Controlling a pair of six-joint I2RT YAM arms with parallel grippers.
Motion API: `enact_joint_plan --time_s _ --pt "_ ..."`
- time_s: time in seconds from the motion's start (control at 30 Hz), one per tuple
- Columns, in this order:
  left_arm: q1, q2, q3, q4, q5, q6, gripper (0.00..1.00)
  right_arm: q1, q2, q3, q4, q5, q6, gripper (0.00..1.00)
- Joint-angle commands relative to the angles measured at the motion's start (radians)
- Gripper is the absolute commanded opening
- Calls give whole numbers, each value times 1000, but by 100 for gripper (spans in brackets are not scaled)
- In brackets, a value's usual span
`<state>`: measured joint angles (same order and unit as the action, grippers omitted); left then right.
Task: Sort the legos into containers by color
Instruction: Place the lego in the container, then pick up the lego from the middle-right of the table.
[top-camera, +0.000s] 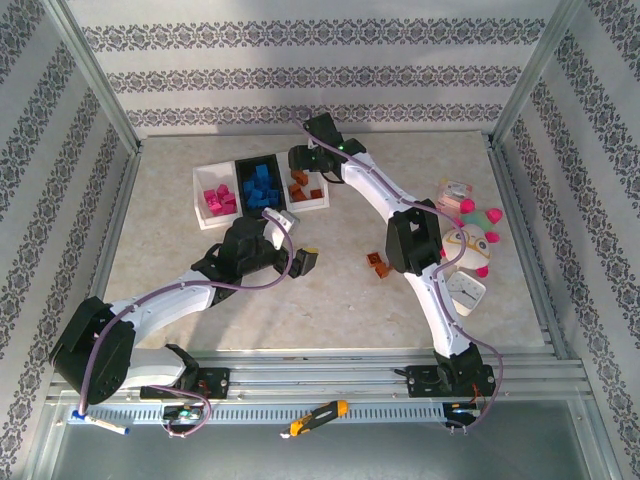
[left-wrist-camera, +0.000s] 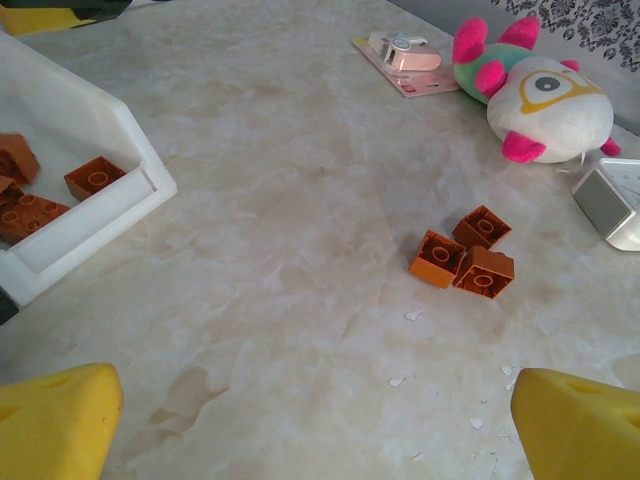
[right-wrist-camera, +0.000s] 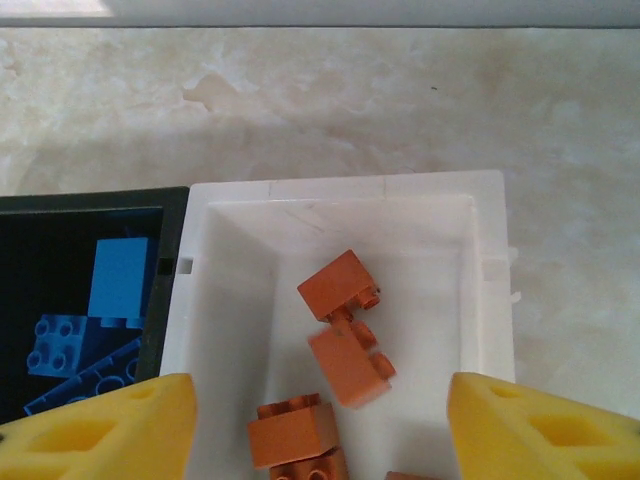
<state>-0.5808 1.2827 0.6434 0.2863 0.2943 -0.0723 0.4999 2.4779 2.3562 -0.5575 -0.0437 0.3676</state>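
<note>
right end effector (right-wrist-camera: 320, 430), apart and empty, over white tray (right-wrist-camera: 492, 300) of brown legos (right-wrist-camera: 340, 285). left end effector (left-wrist-camera: 318, 425), apart, faces three loose legos (left-wrist-camera: 462, 255) right of centre: probably the next pick.

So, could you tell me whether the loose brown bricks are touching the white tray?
Apart. The left wrist view shows a wide stretch of bare table between the loose brown bricks and the white tray.

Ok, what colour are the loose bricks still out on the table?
The loose bricks are brown-orange; the left wrist view shows them best.
</note>
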Motion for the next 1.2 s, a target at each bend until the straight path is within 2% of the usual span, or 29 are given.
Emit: enact_joint_plan --time_s 0.0,0.13,0.33,0.5,0.63,0.83,1.17 --pt "6 -16 -11 68 -2 9 99 -6 -121 -77 -1 -3 -16 72" --pt "5 -9 -12 81 27 18 99 -18 -267 -289 59 25 -3 74" --pt "4 29 14 101 116 71 99 -58 -567 -745 160 94 114 74" --pt "3 72 56 77 173 121 99 -97 -789 -1082 154 139 204 74" --pt "2 104 84 65 218 143 99 -125 -901 -1260 109 139 234 74" --pt "3 138 106 64 258 139 99 -157 -938 -1390 44 86 221 71" --pt "3 156 115 74 268 137 99 -189 -848 -1402 -22 47 208 58"
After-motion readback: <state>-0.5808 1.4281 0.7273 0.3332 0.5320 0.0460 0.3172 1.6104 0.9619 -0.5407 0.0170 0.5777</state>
